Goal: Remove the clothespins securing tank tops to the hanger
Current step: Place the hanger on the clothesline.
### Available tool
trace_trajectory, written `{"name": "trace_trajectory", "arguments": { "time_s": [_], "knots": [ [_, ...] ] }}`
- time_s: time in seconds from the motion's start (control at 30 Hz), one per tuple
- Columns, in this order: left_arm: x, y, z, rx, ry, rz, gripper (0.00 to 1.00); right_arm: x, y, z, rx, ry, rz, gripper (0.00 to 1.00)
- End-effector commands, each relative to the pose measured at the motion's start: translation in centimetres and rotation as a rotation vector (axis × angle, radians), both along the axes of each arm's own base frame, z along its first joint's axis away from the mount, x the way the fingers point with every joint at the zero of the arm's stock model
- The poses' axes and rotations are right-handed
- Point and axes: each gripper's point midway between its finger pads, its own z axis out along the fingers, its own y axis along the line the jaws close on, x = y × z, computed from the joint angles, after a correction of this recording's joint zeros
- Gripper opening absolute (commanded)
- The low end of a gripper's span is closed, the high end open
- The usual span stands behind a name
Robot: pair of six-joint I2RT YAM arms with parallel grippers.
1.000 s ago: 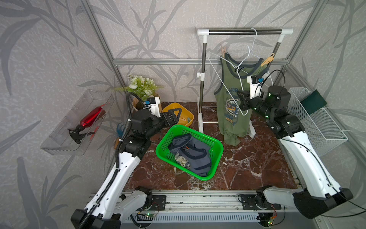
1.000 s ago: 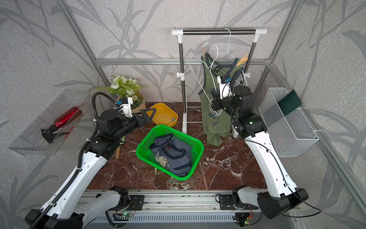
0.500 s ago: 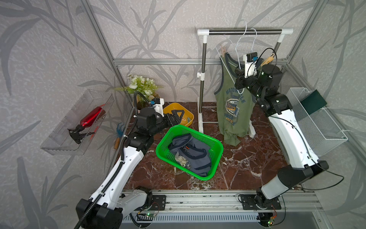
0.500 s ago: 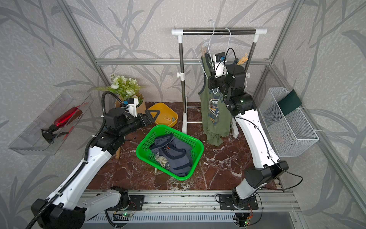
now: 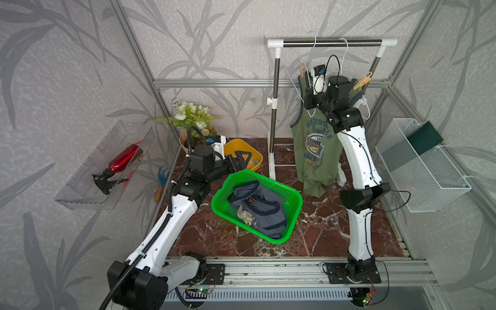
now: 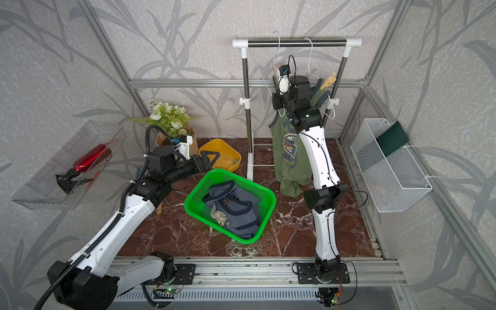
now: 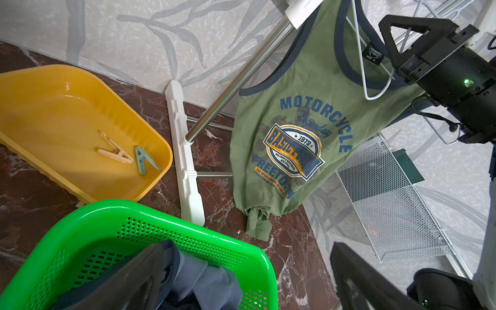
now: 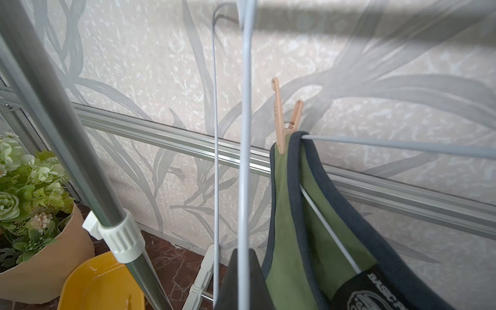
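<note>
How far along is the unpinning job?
Done: the slate-blue tank top lies in the green plastic basket, two loose clothespins in the yellow tray. In hand: the right end effector is at an empty white wire hanger in front of the olive-green tank top. Left: two tan clothespins clipping its straps.

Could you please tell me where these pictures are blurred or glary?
Right wrist view: the white wire hanger close to the lens is soft, while the tan clothespin on the olive-green tank top is sharp. Left wrist view: a glare spot on the yellow plastic tray; the dark fingers of the left gripper are blurred. Both top views are evenly lit and sharp.
</note>
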Motion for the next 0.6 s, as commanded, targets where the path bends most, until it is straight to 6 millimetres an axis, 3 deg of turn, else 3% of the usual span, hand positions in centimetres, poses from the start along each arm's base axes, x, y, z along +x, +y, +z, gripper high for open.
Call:
{"name": "trace_trajectory", "arguments": {
  "time_s": [0.0,0.2,0.4,0.47,0.57],
  "knots": [
    [0.3,-0.2,-0.9,-0.01,0.018,-0.008,0.98,-0.7,-0.8,-1.0,-0.02,0.061,-0.018,0.0],
    [0.8,-0.7,-1.7,-0.025,0.034,-0.026,0.98,-1.6,-0.6,-2.8,-0.052,0.123,0.002,0.0],
    [0.9,-0.9,-1.9,-0.045,0.035,-0.032,0.97,-4.4,-1.2,-2.3,-0.07,0.112,0.003,0.0],
    [0.9,-1.3,-1.8,-0.055,0.014,-0.054,0.97,-5.4,-1.5,-1.8,-0.067,0.1,0.0,0.09],
    [0.9,-1.7,-1.9,-0.08,0.021,-0.072,0.97,-7.1,-2.0,-1.1,-0.062,0.085,0.003,0.45]
  ]
}}
